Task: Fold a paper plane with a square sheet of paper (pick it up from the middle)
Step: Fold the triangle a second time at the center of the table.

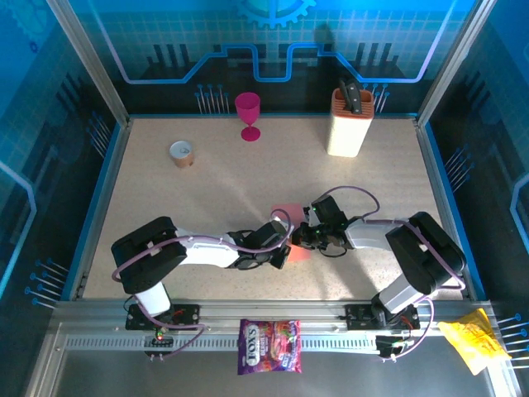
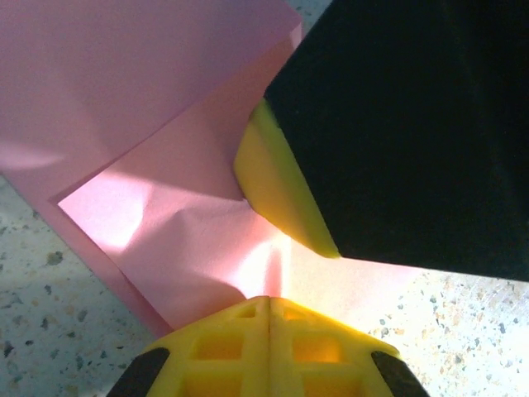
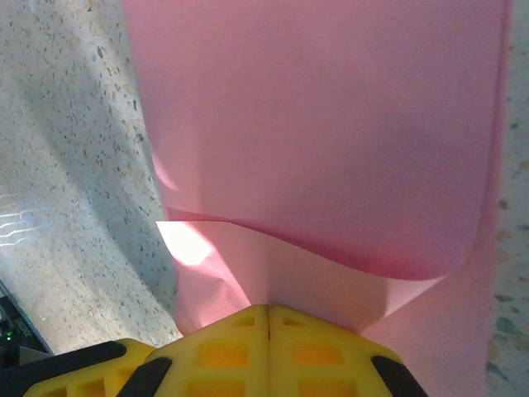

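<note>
Nearest, at 6 o'clock on the front rail: purple candy bag [image 1: 269, 346]. At 4 o'clock, yellow crumpled wrapper [image 1: 473, 343]. Both off the working area, seemingly bystanders to the fold.

Further in, at the centre of the counter [image 1: 165, 198]: the square sheet of paper [image 1: 287, 213], salmon-pink, partly flat on the surface. Arms reaching in from 7 and 5 o'clock, meeting over it.

Left jaws clenched, tips planted on the sheet's near edge beside a diagonal flap already turned over. Pinching or merely pressing, cannot tell. Probably set there to pin the sheet against sliding.

Right jaws clenched on a layer of the paper, that layer rising from the tips and curling over in a soft, uncreased roll. Likely held so to carry it across for another fold.

From the left wrist: a right pad [image 2: 277, 186] touching the flap's edge, just beside the left tips, hence little room to work.

No dart shape yet; early in the folding, by the look of it.

Farthest: paper cup [image 1: 182, 153] at 10 o'clock, magenta goblet [image 1: 247, 112] at 12, cream knife block [image 1: 349, 124] at 1 o'clock. All well apart from the sheet.
</note>
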Available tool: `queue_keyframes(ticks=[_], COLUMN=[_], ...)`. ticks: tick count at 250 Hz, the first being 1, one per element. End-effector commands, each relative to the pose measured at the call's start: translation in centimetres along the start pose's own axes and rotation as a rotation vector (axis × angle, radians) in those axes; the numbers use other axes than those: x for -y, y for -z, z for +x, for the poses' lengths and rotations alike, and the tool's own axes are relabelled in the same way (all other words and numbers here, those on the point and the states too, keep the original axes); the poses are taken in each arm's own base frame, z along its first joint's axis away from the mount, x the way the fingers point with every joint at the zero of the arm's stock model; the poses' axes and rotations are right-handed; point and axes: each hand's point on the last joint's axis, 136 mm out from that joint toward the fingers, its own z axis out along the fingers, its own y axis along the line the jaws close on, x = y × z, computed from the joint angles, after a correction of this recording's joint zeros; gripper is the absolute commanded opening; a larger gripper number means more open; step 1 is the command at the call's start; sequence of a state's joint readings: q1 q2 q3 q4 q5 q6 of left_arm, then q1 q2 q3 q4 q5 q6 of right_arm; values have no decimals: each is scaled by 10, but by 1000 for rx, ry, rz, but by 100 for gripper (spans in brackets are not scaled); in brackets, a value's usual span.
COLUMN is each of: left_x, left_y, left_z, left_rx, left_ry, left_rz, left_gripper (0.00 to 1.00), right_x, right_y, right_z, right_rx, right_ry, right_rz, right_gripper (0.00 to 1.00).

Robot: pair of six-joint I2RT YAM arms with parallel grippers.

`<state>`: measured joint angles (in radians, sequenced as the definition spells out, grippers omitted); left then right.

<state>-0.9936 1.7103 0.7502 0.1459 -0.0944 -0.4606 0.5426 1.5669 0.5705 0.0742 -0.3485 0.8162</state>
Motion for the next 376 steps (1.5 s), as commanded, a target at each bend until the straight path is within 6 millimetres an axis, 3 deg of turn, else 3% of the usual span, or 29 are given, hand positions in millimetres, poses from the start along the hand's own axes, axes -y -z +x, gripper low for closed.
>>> queue_keyframes(ticks=[1, 49, 99, 177, 243, 376], left_x=[-13, -20, -21, -21, -22, -32], left_y=[-7, -6, -6, -7, -8, -10], left_z=[26, 36, 38, 38, 40, 58], left_rx=[-71, -85, -88, -86, -93, -141], left_ry=[-19, -11, -8, -6, -8, -12], left_rz=[-19, -34, -33, -32, -38, -62], left_gripper=[0, 0, 0, 0, 0, 0], right_x=[20, -12, -22, -16, 3, 24], right_y=[3, 24, 36, 15, -7, 3], right_z=[13, -9, -17, 10, 30, 5], right_rx=[-40, 22, 57, 12, -36, -12], right_ry=[-44, 19, 30, 8, -34, -58], right_rz=[99, 48, 44, 59, 106, 145], right_gripper=[0, 0, 0, 0, 0, 0])
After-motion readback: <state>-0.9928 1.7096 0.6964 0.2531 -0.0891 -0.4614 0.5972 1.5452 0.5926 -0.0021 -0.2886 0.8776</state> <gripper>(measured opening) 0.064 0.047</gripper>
